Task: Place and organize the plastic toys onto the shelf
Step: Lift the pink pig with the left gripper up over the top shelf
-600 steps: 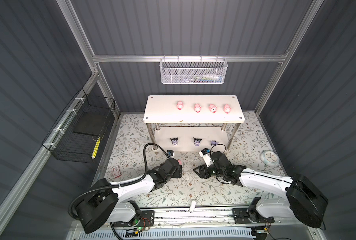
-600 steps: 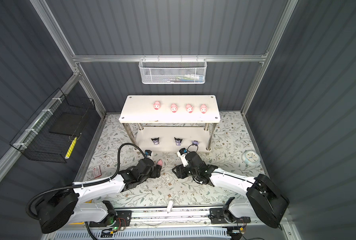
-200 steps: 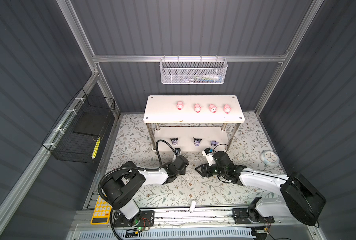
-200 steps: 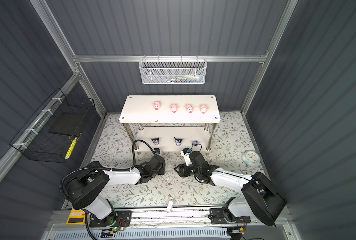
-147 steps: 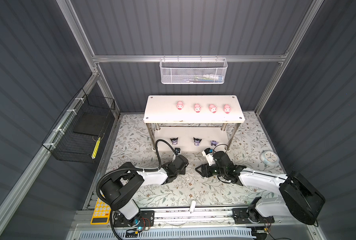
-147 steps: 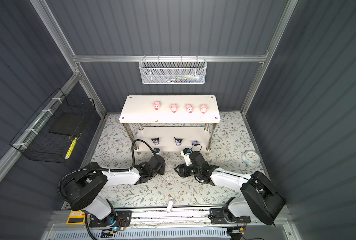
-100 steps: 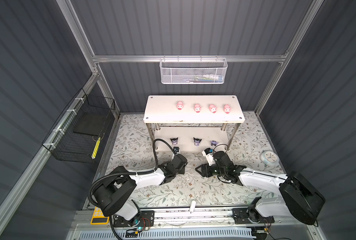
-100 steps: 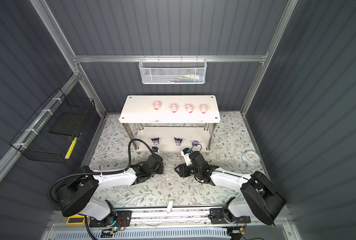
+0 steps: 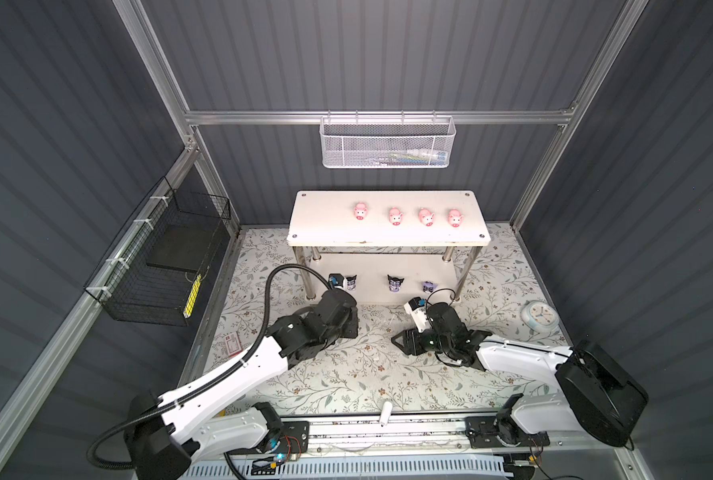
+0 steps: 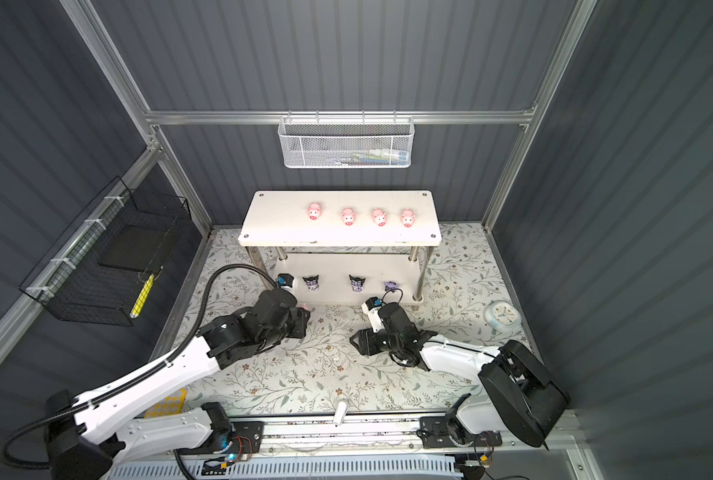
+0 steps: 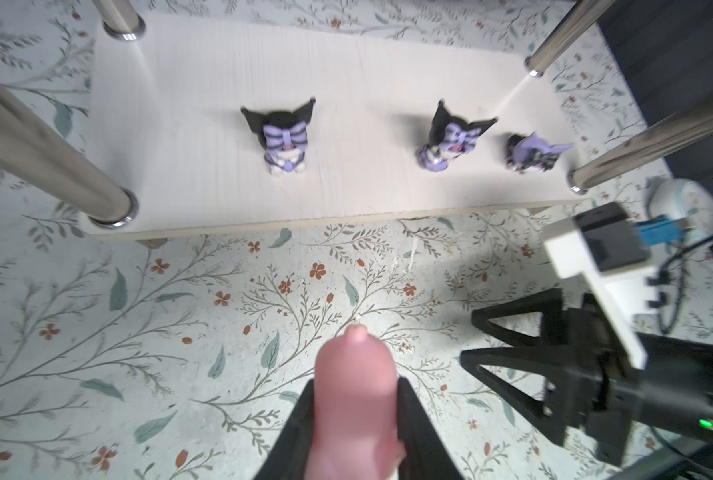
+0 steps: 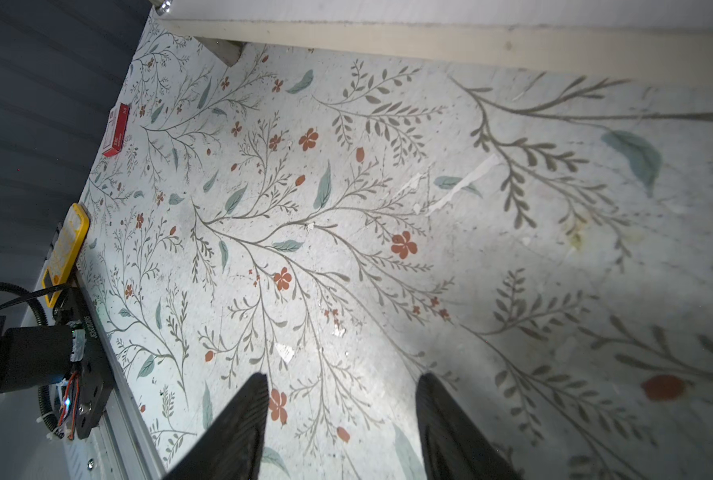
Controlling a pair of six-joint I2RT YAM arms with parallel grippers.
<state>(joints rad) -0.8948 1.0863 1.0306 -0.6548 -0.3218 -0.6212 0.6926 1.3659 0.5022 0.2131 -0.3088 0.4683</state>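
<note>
The white two-tier shelf stands at the back, with several pink pigs in a row on its top board. Three purple figurines with black ears stand on the lower board. My left gripper is shut on another pink pig, high over the floral mat in front of the shelf's left leg. A top view shows that pig's pink tip. My right gripper stands open and empty over the mat, to the right of the left gripper.
A white mesh basket hangs on the back wall and a black wire basket on the left wall. A pale-blue clock dish lies at the right. At the front edge are a white cylinder and a yellow calculator, and at the mat's left edge a red box.
My left jaws have closed onto the pink pig, and the left arm has swung round and risen while its gripper stays in front of the shelf. The right arm has not moved.
</note>
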